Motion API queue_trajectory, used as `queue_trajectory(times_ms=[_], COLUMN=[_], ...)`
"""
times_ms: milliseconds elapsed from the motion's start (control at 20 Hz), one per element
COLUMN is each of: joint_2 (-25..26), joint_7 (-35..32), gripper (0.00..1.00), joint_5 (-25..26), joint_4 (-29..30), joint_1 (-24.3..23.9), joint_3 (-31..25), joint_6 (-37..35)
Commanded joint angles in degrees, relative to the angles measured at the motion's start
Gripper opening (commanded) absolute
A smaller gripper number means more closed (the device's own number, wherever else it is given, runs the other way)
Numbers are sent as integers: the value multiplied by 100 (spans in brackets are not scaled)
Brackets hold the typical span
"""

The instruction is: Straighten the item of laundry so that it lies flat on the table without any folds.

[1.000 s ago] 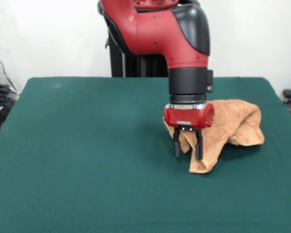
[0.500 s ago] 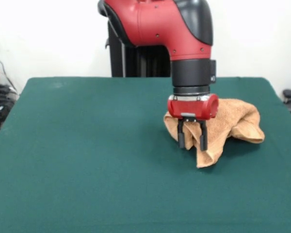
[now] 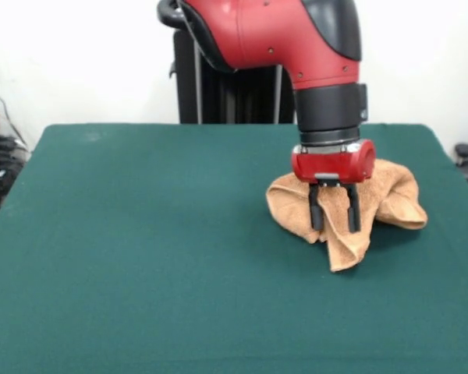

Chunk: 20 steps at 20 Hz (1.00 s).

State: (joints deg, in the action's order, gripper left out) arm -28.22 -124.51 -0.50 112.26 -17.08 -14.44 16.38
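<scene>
The hand (image 3: 334,227) is seen pointing down at a slant from the red and black arm (image 3: 296,39), directly over the towel (image 3: 390,195). Its two dark fingers (image 3: 315,216) are held apart, with a wide gap between them, and nothing is gripped. Tan cloth is visible through that gap and on both sides of it. Whether the fingertips touch the cloth cannot be told from this view.

The towel is bunched, not flat. The bulk of it lies behind the hand and to the picture's right of it, where a rounded fold is raised off the surface (image 3: 140,257). A smaller lobe is spread to the picture's left of the hand. A narrow tongue of cloth is extended below the fingertips, toward the camera, ending in a blunt corner on the green surface
</scene>
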Motion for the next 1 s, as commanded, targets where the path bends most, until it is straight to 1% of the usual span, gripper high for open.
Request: queue_trajectory(times_ms=[50,200,400,550,750,850,900,1000], joint_2=[383,397,550,667,667,641,626,605], joint_7=[-973,-959,-919,-867,-804,-638,-535,-417], gripper=[100,100,100,100,100,100,0,0], joint_5=[-76,-210,-503,-545,-417,-418,-399,-452], joint_4=[168,112,-90,-235,-254,-297,-337,-426], joint_1=[161,371,805,876,762,908,974,1104], joint_3=[-563,-316,197,254,99,259,331,471], joint_6=[-418,-392,-294,-282,-425,-603,-739,-948])
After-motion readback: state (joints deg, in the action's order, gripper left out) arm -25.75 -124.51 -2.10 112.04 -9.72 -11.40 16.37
